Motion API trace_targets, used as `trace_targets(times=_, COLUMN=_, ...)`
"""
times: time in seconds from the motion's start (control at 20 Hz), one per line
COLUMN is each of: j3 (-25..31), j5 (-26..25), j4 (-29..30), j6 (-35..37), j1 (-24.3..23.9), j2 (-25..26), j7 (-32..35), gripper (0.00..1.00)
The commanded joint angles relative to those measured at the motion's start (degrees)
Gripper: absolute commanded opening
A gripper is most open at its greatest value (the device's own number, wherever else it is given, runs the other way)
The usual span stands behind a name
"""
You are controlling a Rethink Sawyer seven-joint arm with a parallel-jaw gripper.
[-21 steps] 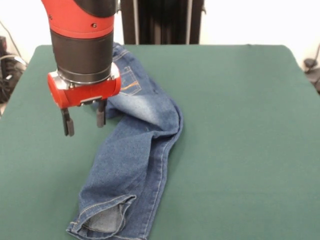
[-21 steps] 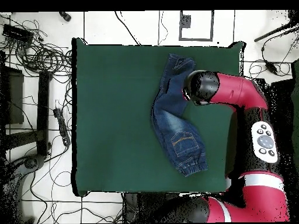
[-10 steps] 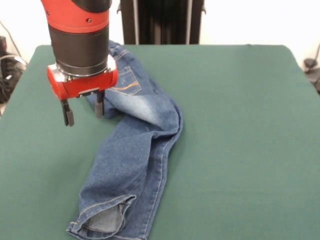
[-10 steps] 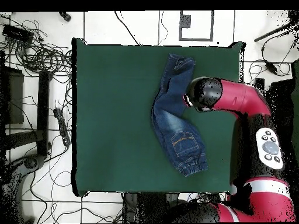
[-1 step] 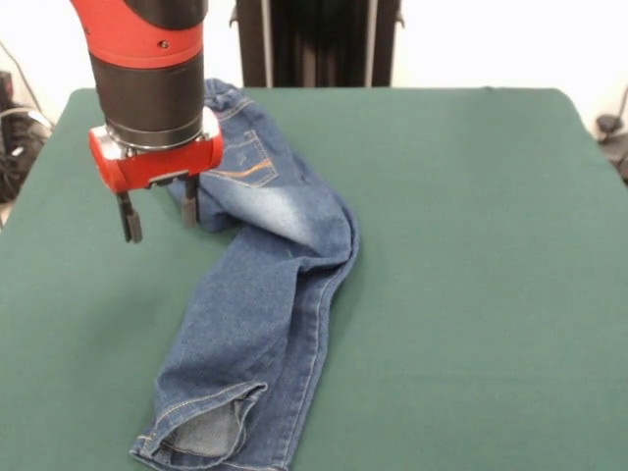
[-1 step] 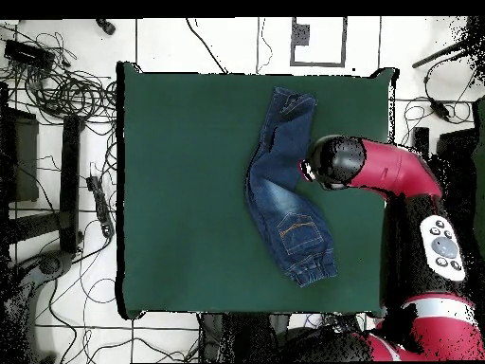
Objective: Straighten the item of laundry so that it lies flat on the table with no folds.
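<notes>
- Front view: the jeans (image 5: 270,294) lie on the green counter (image 5: 471,245), in the left half of the picture, bent in the middle like a shallow elbow.
- Their gathered waistband sits near the far left corner, partly hidden behind the arm, and an orange-stitched pocket shows just below it.
- From the bend, which has a faded patch, the legs run down toward the near edge, one stacked on the other, with a seam ridge along the right side.
- The cuffs lie at the bottom edge of the picture, the upper one turned so its paler inside shows.
- The gripper (image 5: 157,209) hangs from the red and black arm at the jeans' left edge, near the upper part.
- Its two dark fingers (image 5: 130,220) stand apart with a clear gap between them and nothing held; the left one is over bare cloth, the right one before the denim edge. The tips do not touch the counter.
- Overhead view: the jeans (image 6: 282,194) lie right of the counter's (image 6: 180,190) middle, waistband toward the bottom and cuffs near the top edge.
- The arm's round black end (image 6: 333,161) sits just beside the jeans' right edge, hiding the fingers.
</notes>
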Motion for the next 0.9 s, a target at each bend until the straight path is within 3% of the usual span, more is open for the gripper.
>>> trace_targets(times=0.05, j3=6.1, j5=-1.7, j4=9.2, j6=-3.8, j1=0.5, j2=0.8, j7=-0.1, gripper=1.0)
trace_targets(times=0.6, j3=6.7, j5=-0.3, j4=11.8, j6=-1.5, j1=-1.7, j2=1.5, j7=-0.4, gripper=1.0)
trace_targets(times=0.9, j3=6.0, j5=-1.6, j4=15.5, j6=-5.2, j1=-1.9, j2=-0.6, j7=1.1, gripper=1.0)
